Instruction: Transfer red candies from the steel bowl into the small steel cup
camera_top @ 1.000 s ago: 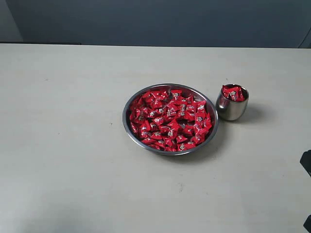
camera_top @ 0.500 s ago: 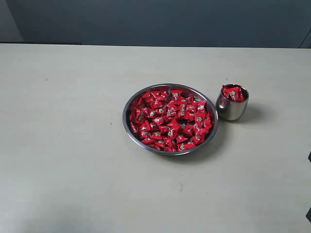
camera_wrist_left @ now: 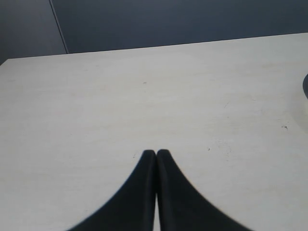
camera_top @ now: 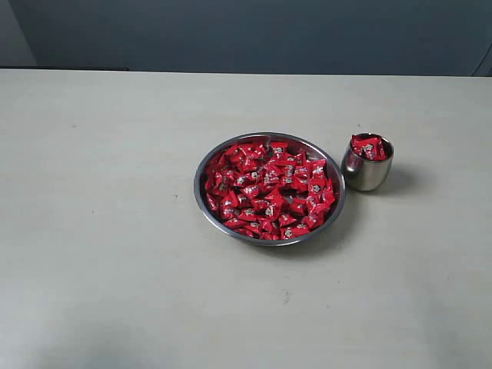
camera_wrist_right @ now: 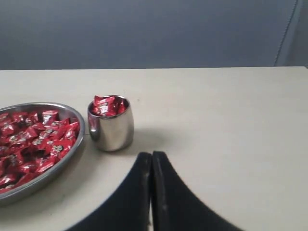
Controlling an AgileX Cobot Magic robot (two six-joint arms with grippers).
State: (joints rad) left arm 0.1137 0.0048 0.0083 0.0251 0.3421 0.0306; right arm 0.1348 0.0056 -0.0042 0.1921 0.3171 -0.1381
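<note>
The steel bowl (camera_top: 206, 201) sits mid-table, filled with many red candies (camera_top: 269, 188). Just to its right stands the small steel cup (camera_top: 367, 171), heaped with red candies (camera_top: 369, 146) up to its rim. Neither arm shows in the exterior view. In the right wrist view my right gripper (camera_wrist_right: 151, 155) is shut and empty, well above the table a short way from the cup (camera_wrist_right: 111, 127) and the bowl (camera_wrist_right: 57, 168). In the left wrist view my left gripper (camera_wrist_left: 156, 153) is shut and empty over bare table, far from the candies.
The pale table (camera_top: 115, 269) stretches wide around the bowl and cup. A dark wall (camera_top: 246, 34) runs behind its far edge. A dark curved edge (camera_wrist_left: 305, 86) shows at the border of the left wrist view.
The dark part of the right arm at the right edge of the exterior view has withdrawn out of sight. Bowl, cup and candies have not moved.
</note>
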